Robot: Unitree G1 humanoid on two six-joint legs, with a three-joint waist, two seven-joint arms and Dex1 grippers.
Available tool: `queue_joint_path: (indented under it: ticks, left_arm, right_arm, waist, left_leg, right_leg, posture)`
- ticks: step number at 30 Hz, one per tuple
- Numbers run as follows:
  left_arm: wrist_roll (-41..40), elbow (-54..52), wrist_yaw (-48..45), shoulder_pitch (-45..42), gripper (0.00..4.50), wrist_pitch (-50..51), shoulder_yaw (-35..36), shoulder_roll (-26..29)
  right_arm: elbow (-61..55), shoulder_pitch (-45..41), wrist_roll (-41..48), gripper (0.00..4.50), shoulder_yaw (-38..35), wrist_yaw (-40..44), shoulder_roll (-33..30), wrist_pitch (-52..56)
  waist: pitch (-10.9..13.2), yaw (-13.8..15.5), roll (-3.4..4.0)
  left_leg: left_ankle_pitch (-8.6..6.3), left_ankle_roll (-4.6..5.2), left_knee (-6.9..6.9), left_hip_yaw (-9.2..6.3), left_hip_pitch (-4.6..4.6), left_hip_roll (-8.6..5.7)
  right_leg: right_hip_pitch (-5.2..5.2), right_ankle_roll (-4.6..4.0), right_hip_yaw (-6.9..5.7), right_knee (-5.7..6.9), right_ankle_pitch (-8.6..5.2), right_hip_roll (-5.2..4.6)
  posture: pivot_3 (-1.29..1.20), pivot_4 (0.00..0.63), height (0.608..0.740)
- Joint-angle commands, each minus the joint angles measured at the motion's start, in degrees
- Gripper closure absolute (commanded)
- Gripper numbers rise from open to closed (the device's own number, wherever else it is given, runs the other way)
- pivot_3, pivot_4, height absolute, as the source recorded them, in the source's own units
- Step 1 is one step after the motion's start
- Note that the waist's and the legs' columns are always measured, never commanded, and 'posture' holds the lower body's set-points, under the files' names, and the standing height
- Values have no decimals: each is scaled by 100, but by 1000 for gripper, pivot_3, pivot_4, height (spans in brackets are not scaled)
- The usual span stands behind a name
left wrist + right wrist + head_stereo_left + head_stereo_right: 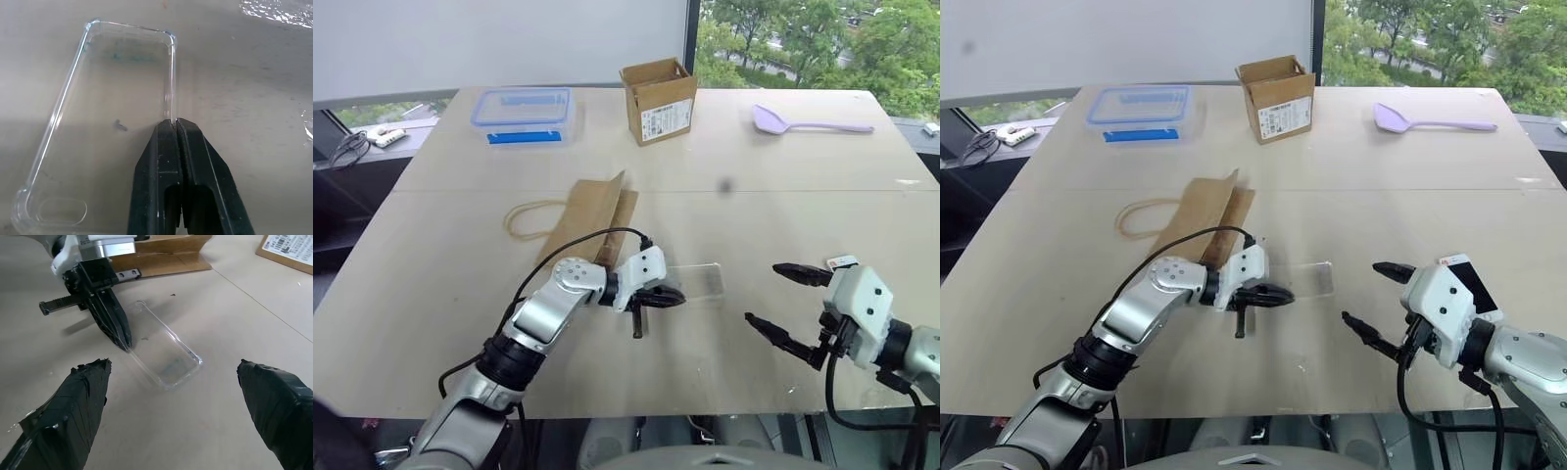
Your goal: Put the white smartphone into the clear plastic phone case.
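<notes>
Clear phone case (112,132) lies flat mid-frame; left hand (658,295) pinches its long rim, right hand (783,305) wide apart nearby.

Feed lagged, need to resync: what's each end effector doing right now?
Left end effector: shut on the case rim.
Right end effector: open, holding nothing.

Silver jointed arms with black cables, white wrist housings, left tool (666,295) and right tool (788,299) with black tapered fingers
</notes>
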Motion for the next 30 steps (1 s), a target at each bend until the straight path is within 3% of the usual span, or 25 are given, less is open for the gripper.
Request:
queue_joint_path:
  ticks: [1, 4, 10, 16, 22, 28, 29, 30]
  left_arm:
    - [59, 423, -49, -5, 4487, -466, 80, -68]
    - [-463, 223, -220, 157, 4487, -333, 514, -24]
    - [-860, -598, 674, 526, 1879, 80, 1517, -81]
    - [-740, -1622, 2074, 760, 1879, 799, 2292, -110]
    - [376, -1277, 3283, 533, 1879, 1203, 2049, 89]
    - [962, -734, 3715, 366, 1879, 1312, 1700, 39]
    - [1010, -725, 3729, 383, 2399, 1315, 1654, 34]
    - [1044, -716, 3732, 392, 2584, 1305, 1621, 36]
  right_arm:
    - [-92, -39, 8, 0, -49, 23, -49, -44]
    - [-120, 16, 14, 0, -74, 11, -13, -71]
    - [-108, -25, -48, 0, 123, -84, 85, -124]
    - [62, -231, -113, 0, 400, -43, 148, -201]
    - [358, -609, -211, 0, 714, 71, 168, -322]
    - [487, -707, -231, 0, 749, 164, 141, -419]
    - [496, -704, -233, 0, 745, 171, 141, -435]
    - [504, -708, -237, 0, 748, 175, 143, -443]
  waist:
    - [-1, -2, 0]
    - [-1, -17, 0]
    - [0, -30, -1]
    - [2, -25, -3]
    - [2, -21, -3]
    - [3, -21, -5]
    - [3, -21, -6]
    - [3, -21, -6]
  left_leg:
    - [0, 0, 1, 1, 0, -1]
    - [0, 1, 1, 0, 1, 0]
    - [0, 0, -3, -1, -2, 9]
    - [-1, 0, -2, 0, -3, 9]
    - [0, 0, -2, 0, -1, 6]
    - [0, 0, -3, 0, -4, 5]
    - [-1, 0, -3, 1, -4, 5]
    - [-1, 0, -3, 1, -4, 5]
  right_leg:
    - [1, 0, 1, 0, 0, -1]
    - [1, -2, 1, 1, 1, -2]
    - [-4, -20, 0, 0, 12, -5]
    - [-4, -17, 0, -2, 11, -11]
    - [-3, -19, -1, 0, 12, 1]
    - [-4, -20, -1, -1, 13, 1]
    - [-4, -20, 0, -2, 13, 0]
    - [-4, -20, 0, -2, 13, -1]
  posture:
    - [0, 150, 740]
    - [0, 150, 740]
    - [0, 150, 740]
    - [0, 150, 740]
    - [0, 150, 740]
    - [0, 150, 740]
    - [0, 150, 740]
    - [0, 150, 740]
